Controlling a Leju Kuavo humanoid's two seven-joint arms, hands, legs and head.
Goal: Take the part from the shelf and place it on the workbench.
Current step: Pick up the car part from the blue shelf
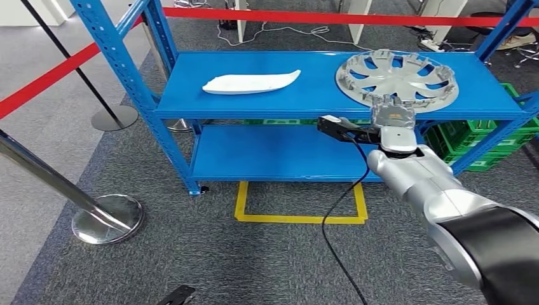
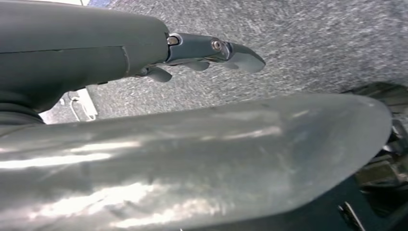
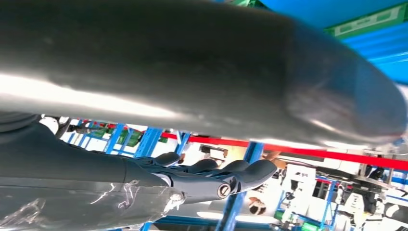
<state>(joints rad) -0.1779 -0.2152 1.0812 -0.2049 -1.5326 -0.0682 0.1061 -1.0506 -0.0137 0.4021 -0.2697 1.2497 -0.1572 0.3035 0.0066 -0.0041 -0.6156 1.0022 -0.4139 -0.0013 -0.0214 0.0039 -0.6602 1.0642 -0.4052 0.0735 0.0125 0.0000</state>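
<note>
Grey carpet runs under a blue shelf (image 1: 254,95) that fills the upper half of the head view, with red barrier tape (image 1: 330,18) behind it and chrome posts at the left.

My right hand (image 1: 356,130) reaches in from the lower right and sits at the middle right of the frame, just in front of the top shelf's front edge, with its dark fingers (image 1: 334,124) pointing forward, toward the wheel cover. In the right wrist view those fingers (image 3: 216,175) lie stretched out side by side, a little apart, with nothing in them. My left hand (image 2: 211,50) hangs over the carpet, its fingers loosely extended and empty.

Just beyond my right hand, in the upper right of the frame, the silver wheel cover (image 1: 396,77) lies flat on the top shelf, its near rim close to the shelf's edge. Well to its left lies a white curved panel (image 1: 251,82). I judge the wheel cover to be the part I am after, though the task does not say which.

Risks, as I judge them: the cover is wide, thin and flat, so my fingers may slide over the rim or push it back across the smooth shelf. A one-sided hold could let it tilt and drop. The black cable (image 1: 340,203) hanging from my wrist could snag on the shelf's edge, and my hand could knock the front beam as it rises.
</note>
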